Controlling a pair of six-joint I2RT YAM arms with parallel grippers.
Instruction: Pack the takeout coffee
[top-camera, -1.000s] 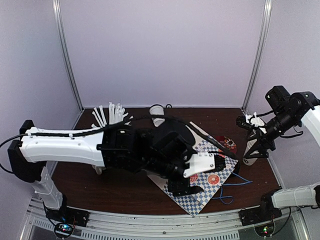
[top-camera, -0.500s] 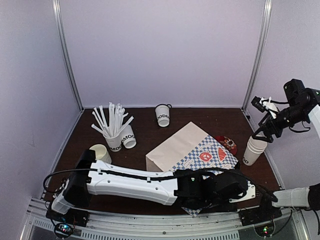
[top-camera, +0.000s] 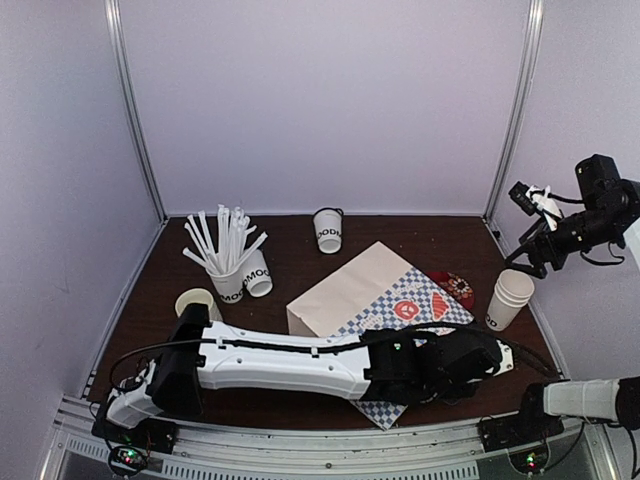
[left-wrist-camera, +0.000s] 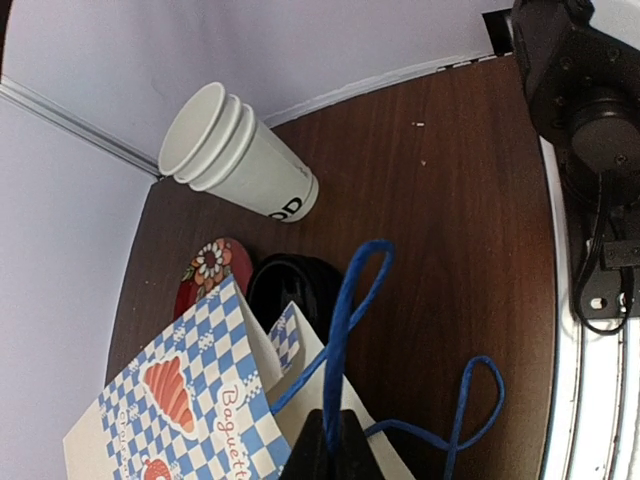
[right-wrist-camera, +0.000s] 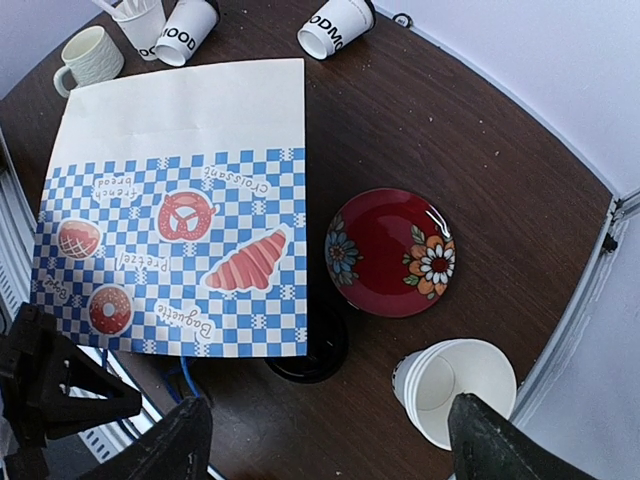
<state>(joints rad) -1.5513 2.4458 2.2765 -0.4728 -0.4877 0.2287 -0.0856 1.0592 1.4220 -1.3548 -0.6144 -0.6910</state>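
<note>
The takeout coffee cups are white paper with black lettering. A nested stack (top-camera: 510, 298) stands at the right, also seen as a stack (right-wrist-camera: 455, 390) from above and a stack (left-wrist-camera: 235, 155) in the left wrist view. One cup (top-camera: 328, 230) lies at the back, and another cup (top-camera: 257, 272) lies by the straws. Black lids (right-wrist-camera: 315, 350) peek from under the checkered paper bag (top-camera: 400, 308). My left gripper (left-wrist-camera: 335, 450) is shut on the bag's blue handle (left-wrist-camera: 350, 330). The right gripper (right-wrist-camera: 325, 450) hangs open, high above the stack.
A red flowered plate (right-wrist-camera: 392, 252) lies between the bag and the cup stack. A cup of white straws (top-camera: 228, 272) and a cream mug (top-camera: 195, 300) stand at the left. My left arm (top-camera: 290, 365) stretches low across the near edge.
My left arm dropped from over the bag to the near edge and shut on the blue handle. The bag shifted slightly. The right gripper rose and drew back from the cup stack.
</note>
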